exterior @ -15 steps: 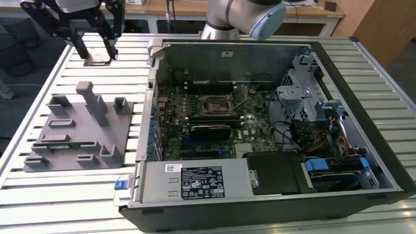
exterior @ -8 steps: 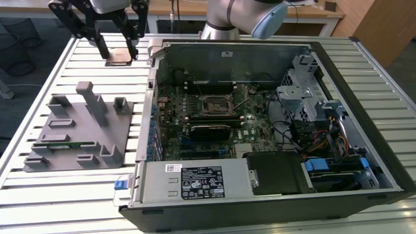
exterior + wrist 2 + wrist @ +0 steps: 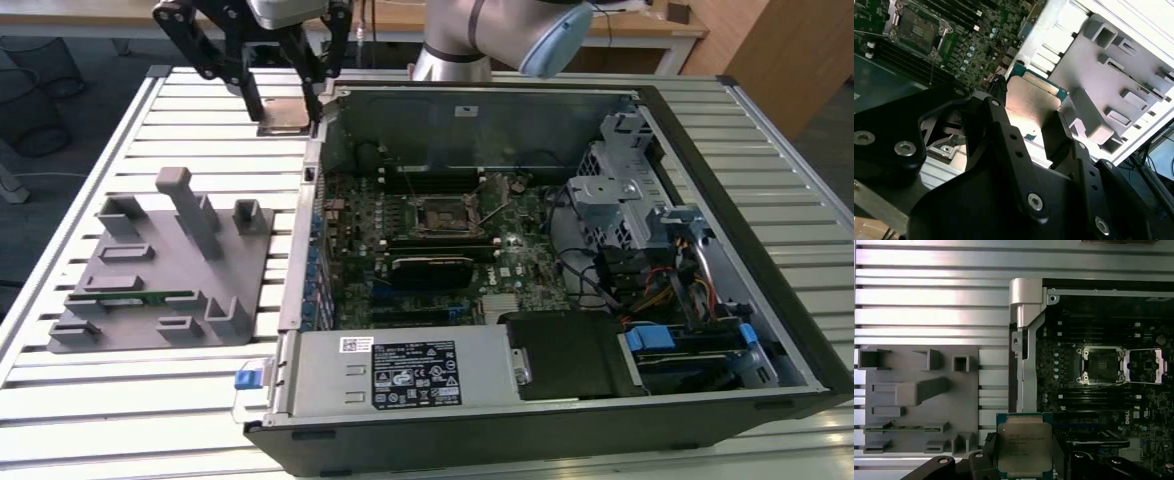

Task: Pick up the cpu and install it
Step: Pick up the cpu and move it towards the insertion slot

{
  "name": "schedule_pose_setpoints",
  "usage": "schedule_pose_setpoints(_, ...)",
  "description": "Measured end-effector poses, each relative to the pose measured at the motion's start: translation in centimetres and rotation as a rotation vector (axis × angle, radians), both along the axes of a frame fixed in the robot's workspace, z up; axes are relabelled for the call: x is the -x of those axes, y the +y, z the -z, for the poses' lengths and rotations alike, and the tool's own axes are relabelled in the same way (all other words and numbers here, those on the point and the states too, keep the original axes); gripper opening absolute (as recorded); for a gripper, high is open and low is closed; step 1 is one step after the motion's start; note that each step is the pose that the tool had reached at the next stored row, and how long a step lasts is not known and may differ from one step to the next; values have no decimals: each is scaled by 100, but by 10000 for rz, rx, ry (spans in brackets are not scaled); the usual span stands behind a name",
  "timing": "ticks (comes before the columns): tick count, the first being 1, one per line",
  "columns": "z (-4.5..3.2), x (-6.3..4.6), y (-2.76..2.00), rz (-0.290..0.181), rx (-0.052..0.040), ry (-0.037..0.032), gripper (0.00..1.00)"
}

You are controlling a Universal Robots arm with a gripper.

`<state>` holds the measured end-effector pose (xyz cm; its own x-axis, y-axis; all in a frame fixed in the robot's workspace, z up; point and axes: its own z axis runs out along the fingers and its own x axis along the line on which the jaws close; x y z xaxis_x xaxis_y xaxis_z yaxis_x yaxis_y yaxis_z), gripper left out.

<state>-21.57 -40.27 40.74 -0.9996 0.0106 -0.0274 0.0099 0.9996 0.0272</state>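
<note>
Gripper (image 3: 283, 100) clamped on the cpu (image 3: 1024, 447) at two opposite edges. Motherboard socket (image 3: 1102, 365) sits well apart from the gripper, inside the open case (image 3: 747, 250).

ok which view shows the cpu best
The first wrist view: the cpu shows its metal top squarely, held in the gripper. The second wrist view catches it tilted, with glare, partly behind the gripper; the exterior view shows it small and far off in the gripper.

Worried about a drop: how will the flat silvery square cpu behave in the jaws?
Likely stiff: the flat silvery-grey square cpu shows no bend between the jaws of the black gripper. Its smooth metal top and thin edges look slippery, so it may twist. Being so thin, it is probably light.
</note>
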Motion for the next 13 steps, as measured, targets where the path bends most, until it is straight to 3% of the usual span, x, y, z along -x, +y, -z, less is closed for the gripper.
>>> schedule_pose_setpoints(13,24,-586,13,0,0,0,53)
